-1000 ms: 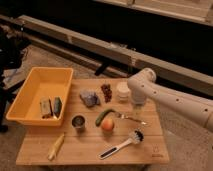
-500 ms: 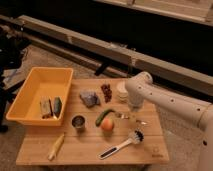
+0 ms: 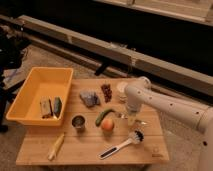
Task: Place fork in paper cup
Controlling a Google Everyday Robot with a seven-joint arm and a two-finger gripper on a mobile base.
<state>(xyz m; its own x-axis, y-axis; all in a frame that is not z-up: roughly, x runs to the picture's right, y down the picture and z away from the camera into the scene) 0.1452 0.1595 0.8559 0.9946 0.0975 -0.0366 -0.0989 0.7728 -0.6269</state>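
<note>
Remotely, from my console: a yellow bin [image 3: 52, 69] sits at the left end of the wooden table [image 3: 85, 147], with two small blocks lying side by side on its floor. Just outside it, near the front edge, lies a pale yellow stick-shaped item [image 3: 56, 146], and a small dark metal cup [image 3: 78, 122] stands beside the bin's corner. Toward the middle are a grey lump [image 3: 90, 98], a bunch of dark grapes [image 3: 106, 91], a green vegetable [image 3: 104, 116] and an orange fruit [image 3: 107, 125] touching it. Behind them, near the far edge, the paper cup [image 3: 122, 91] stands upright. The white arm reaches in from the right and bends down in front of that cup, so my gripper [image 3: 131, 119] hangs directly over the fork [image 3: 141, 121], its fingers spread apart and clasping nothing. The fork lies flat on the wood, right of the orange fruit and apart from the paper cup. A dish brush [image 3: 120, 145] lies slantwise in front of it.
</note>
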